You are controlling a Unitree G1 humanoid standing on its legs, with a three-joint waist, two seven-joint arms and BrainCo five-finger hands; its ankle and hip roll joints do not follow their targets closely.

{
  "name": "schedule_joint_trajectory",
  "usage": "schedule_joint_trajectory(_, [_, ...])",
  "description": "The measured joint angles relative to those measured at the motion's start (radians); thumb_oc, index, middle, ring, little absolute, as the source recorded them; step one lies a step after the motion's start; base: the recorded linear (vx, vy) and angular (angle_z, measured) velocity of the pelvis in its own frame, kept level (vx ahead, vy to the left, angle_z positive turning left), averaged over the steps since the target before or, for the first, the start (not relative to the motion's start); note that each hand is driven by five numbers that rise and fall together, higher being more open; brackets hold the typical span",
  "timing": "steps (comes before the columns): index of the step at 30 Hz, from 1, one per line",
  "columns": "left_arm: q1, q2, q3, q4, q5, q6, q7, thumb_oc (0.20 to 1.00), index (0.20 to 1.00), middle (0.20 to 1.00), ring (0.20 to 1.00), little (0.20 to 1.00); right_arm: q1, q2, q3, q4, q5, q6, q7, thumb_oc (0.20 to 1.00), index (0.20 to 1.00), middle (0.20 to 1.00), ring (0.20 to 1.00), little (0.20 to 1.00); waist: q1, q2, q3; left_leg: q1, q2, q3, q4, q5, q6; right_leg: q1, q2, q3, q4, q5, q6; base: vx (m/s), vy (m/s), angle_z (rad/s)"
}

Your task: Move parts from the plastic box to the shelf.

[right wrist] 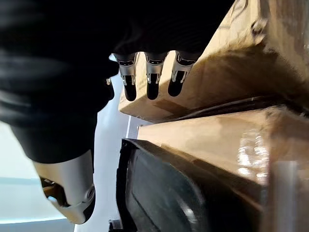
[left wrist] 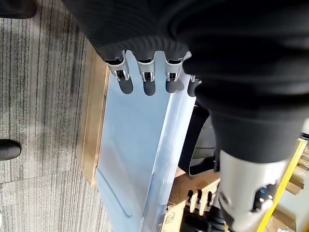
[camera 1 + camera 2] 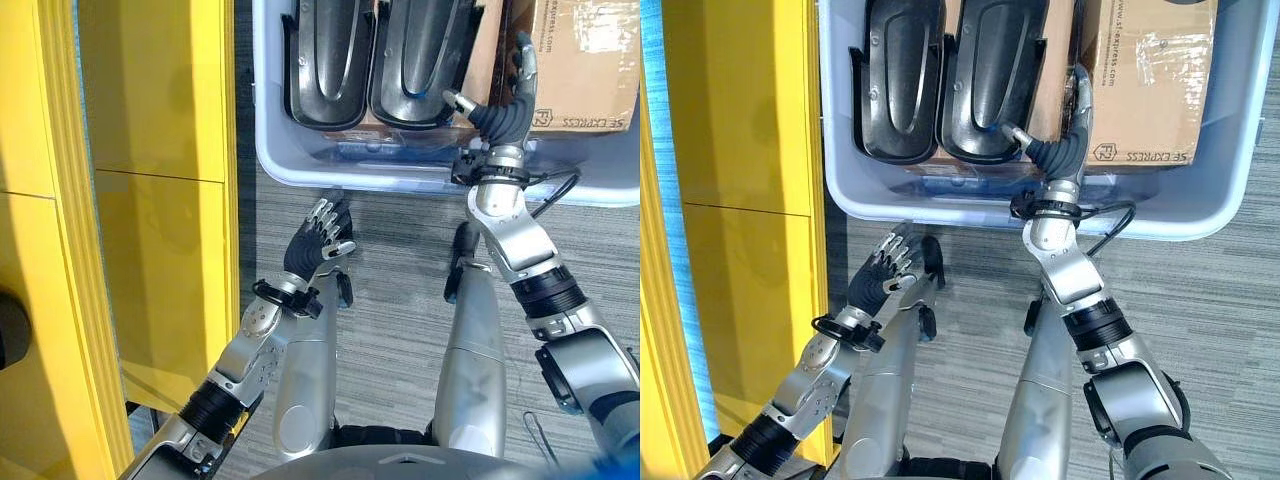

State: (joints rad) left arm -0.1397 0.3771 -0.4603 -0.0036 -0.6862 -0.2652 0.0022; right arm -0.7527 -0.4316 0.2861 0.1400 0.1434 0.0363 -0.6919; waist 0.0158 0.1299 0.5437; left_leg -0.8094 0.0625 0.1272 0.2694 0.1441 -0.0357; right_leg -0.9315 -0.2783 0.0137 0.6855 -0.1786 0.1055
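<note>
at far left of the head views, the yellow shelf (image 3: pixel 150 200) fills the frame edge top to bottom, its side panel just beside the plastic box (image 3: pixel 300 165). no parts on the visible face of it, so the transfer looks not yet made.

lower centre-left, the left robot hand (image 3: pixel 318 240) hangs over the grey floor (image 3: pixel 400 300), just short of the box's near wall, fingers relaxed and fanned, holding nothing. its wrist view looks down the box's pale outer wall (image 2: pixel 130 159). my read: parked out of the way while the other arm works.

upper centre, two black moulded parts (image 3: pixel 325 60) and (image 3: pixel 420 60) lie side by side inside the box, concave face up, resting on cardboard. they look like the task's parts, both in the box.

upper right, the right robot hand (image 3: pixel 1068 130) reaches over the box rim into the gap between the right-hand black part and the cardboard carton (image 3: pixel 1150 80). fingers extended along the carton edge, thumb stuck out toward the part, nothing gripped. right wrist view shows the fingertips (image 1: pixel 152 87) against cardboard with the part's black rim (image 1: pixel 159 193) just beside. looks like it's lining up to get fingers behind the part's edge; tight gap, carton may block the curl.
</note>
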Motion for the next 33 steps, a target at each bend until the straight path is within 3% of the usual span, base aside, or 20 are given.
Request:
schedule_joint_trajectory(4, [0.000,0.000,0.001,0.000,0.000,0.005,-0.002,1.000,1.000,1.000,1.000,1.000,-0.001,0.001,0.015,-0.004,0.055,-0.001,0.034,1.000,1.000,1.000,1.000,1.000,0.007,0.000,0.000,-0.013,0.000,-0.009,0.020,-0.004,-0.006,-0.008,-0.002,-0.004,0.021,-0.011,0.002,0.02,-0.025,0.06])
schedule_joint_trajectory(8, [-0.001,-0.001,0.004,0.019,0.001,0.018,-0.007,1.000,1.000,1.000,1.000,1.000,-0.072,0.018,0.016,0.086,0.069,-0.001,0.050,1.000,1.000,1.000,1.000,1.000,0.020,0.000,0.000,-0.062,0.008,-0.028,0.054,-0.013,-0.010,-0.062,0.003,-0.011,0.079,-0.034,-0.022,0.02,-0.040,0.06])
schedule_joint_trajectory(12, [0.004,0.000,0.010,0.022,0.000,0.020,-0.011,1.000,1.000,1.000,1.000,1.000,-0.073,-0.007,0.028,-0.044,0.029,-0.013,0.057,1.000,1.000,1.000,1.000,1.000,0.031,0.000,0.000,-0.066,0.006,-0.027,0.062,-0.013,-0.011,-0.063,-0.001,-0.010,0.082,-0.036,-0.025,0.02,0.037,0.03])
schedule_joint_trajectory(15, [0.003,0.001,0.010,0.027,0.000,0.018,-0.027,1.000,1.000,1.000,1.000,1.000,-0.069,0.022,0.042,-0.005,0.036,-0.006,0.048,1.000,1.000,1.000,1.000,1.000,0.032,0.000,0.000,-0.073,0.006,-0.027,0.063,-0.013,-0.010,-0.069,-0.001,-0.010,0.084,-0.036,-0.025,0.03,0.030,0.00])
schedule_joint_trajectory(22, [0.003,0.001,0.010,0.036,0.000,0.016,-0.039,1.000,1.000,1.000,1.000,1.000,-0.072,0.038,0.040,0.051,0.206,-0.001,0.097,1.000,1.000,1.000,1.000,1.000,0.033,0.000,0.000,-0.081,0.008,-0.034,0.065,-0.013,-0.011,-0.073,0.000,-0.017,0.086,-0.037,-0.026,0.01,-0.034,0.01])
schedule_joint_trajectory(29, [0.000,0.000,0.009,0.037,0.002,0.016,-0.038,1.000,1.000,1.000,1.000,1.000,-0.073,0.039,0.016,0.090,0.268,-0.078,0.059,1.000,1.000,1.000,1.000,1.000,0.031,0.000,0.000,-0.083,0.009,-0.038,0.064,-0.013,-0.011,-0.073,0.001,-0.020,0.087,-0.040,-0.028,0.00,-0.005,0.00])
schedule_joint_trajectory(33, [0.000,0.000,0.009,0.034,0.004,0.016,-0.037,1.000,1.000,1.000,1.000,1.000,-0.065,0.027,0.003,0.032,0.143,-0.176,0.065,1.000,1.000,1.000,1.000,1.000,0.028,0.000,0.000,-0.099,0.008,-0.036,0.064,-0.014,-0.011,-0.092,0.001,-0.018,0.088,-0.040,-0.028,0.00,0.008,0.00])
